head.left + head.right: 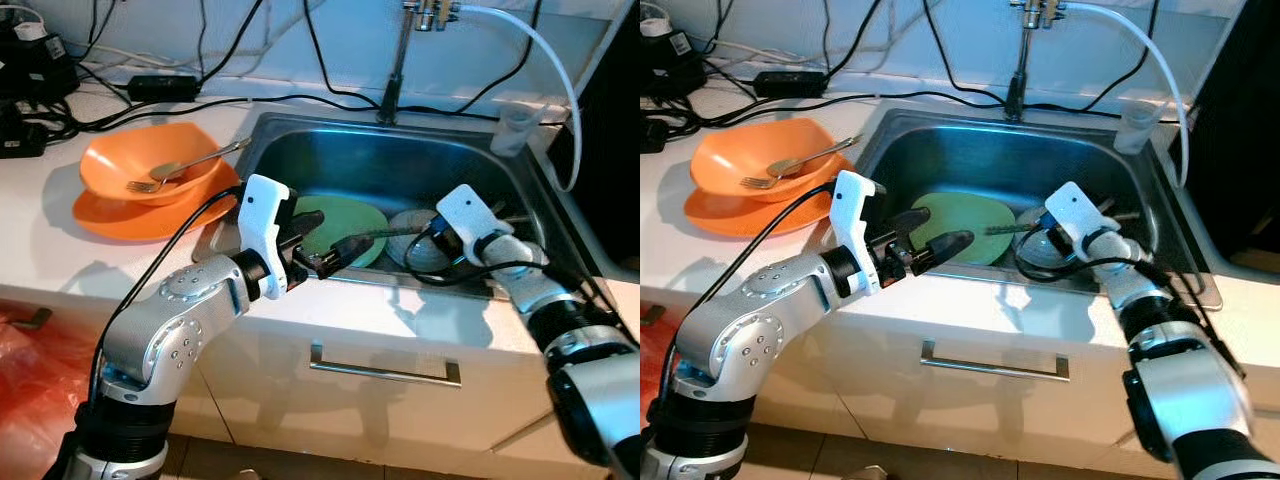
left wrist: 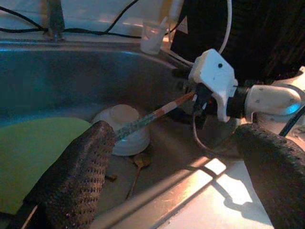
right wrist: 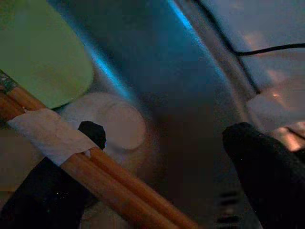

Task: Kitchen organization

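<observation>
While the open right gripper (image 1: 447,243) has the taped chopsticks (image 2: 152,115) lying across one finger over the sink (image 1: 300,140), the left gripper (image 1: 325,240) waits apart, seemingly to receive them.

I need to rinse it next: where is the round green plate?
The round green plate lies on the bottom of the steel sink, on its left half, beside an overturned white bowl and just beyond the left gripper.

A home kitchen: a steel sink (image 1: 300,150) with a tap (image 1: 398,60), dirty dishes, and a drawer handle (image 1: 385,370) below the white table (image 1: 40,240).
</observation>
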`<state>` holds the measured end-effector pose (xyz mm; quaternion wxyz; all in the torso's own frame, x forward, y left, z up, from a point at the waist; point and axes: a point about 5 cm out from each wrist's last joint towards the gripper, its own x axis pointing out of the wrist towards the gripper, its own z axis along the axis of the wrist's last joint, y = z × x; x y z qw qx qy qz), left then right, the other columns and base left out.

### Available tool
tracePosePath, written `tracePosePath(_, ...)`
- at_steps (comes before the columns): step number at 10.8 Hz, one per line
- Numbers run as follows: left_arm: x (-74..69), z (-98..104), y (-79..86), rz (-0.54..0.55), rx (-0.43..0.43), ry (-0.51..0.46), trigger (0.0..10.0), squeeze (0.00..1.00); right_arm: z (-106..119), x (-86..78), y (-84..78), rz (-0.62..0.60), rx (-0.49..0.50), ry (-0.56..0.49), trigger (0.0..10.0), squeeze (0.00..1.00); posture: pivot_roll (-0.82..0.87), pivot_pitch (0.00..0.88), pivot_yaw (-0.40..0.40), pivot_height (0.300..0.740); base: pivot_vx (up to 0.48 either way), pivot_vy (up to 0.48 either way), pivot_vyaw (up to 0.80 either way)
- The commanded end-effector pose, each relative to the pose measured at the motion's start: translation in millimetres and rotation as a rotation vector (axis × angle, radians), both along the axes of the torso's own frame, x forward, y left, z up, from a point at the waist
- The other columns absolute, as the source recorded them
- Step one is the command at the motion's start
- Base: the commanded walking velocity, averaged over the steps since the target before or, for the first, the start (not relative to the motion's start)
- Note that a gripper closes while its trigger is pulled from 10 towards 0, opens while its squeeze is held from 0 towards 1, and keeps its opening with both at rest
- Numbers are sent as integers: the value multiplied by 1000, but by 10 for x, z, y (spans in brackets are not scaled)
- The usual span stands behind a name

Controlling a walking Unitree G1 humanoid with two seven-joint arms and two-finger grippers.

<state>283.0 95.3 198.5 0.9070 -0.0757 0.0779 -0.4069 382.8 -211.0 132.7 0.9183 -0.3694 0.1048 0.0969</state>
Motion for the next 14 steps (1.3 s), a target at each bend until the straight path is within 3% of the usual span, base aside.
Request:
tracePosePath(1,0,-17,-9,-18,11,-3,10000,1000,128,43,-42,-22,0,-57,10000,1000,76,0,15,740,0,0,0)
tracePosePath(2,-1,-25,-11,-21,14,-3,10000,1000,241,65,-112,-65,-36,-140,10000,1000,74,0,18,740,0,0,0)
tracePosePath(3,-2,-19,-23,-26,15,-5,10000,1000,301,72,-171,-102,-12,-175,10000,1000,74,0,18,740,0,0,0)
tracePosePath(6,-7,-22,-21,-32,26,-12,10000,1000,283,58,-187,-83,-14,-166,10000,1000,74,0,23,740,0,0,0)
tracePosePath(7,-5,-22,-20,-32,31,-15,10000,1000,333,64,-218,-108,-11,-206,10000,1000,73,0,26,740,0,0,0)
tracePosePath(8,3,-25,-18,-30,36,-17,10000,1000,238,52,-173,-63,21,-109,10000,1000,71,0,29,740,0,0,0)
tracePosePath(9,1,-21,-30,-35,42,-23,10000,1000,32,-10,-79,47,-73,19,10000,1000,74,0,28,740,0,0,0)
tracePosePath(10,0,-21,-27,-33,45,-25,10000,1000,158,39,-129,-43,-8,-65,10000,298,75,0,28,740,0,0,0)
tracePosePath(11,1,-23,-21,-31,48,-25,10000,1000,113,29,-96,-3,-5,-10,10000,0,74,0,31,740,0,0,0)
tracePosePath(12,-2,-27,-23,-33,51,-25,10000,1000,173,47,-73,16,-23,-54,10000,0,74,0,31,740,0,0,0)
tracePosePath(13,-2,-28,-25,-33,52,-27,10000,1000,314,88,-138,-53,56,-121,10000,1000,74,0,28,740,0,0,0)
tracePosePath(14,2,-28,-24,-28,50,-27,10000,1000,319,110,-134,-107,336,-60,10000,1000,74,0,28,740,0,0,0)
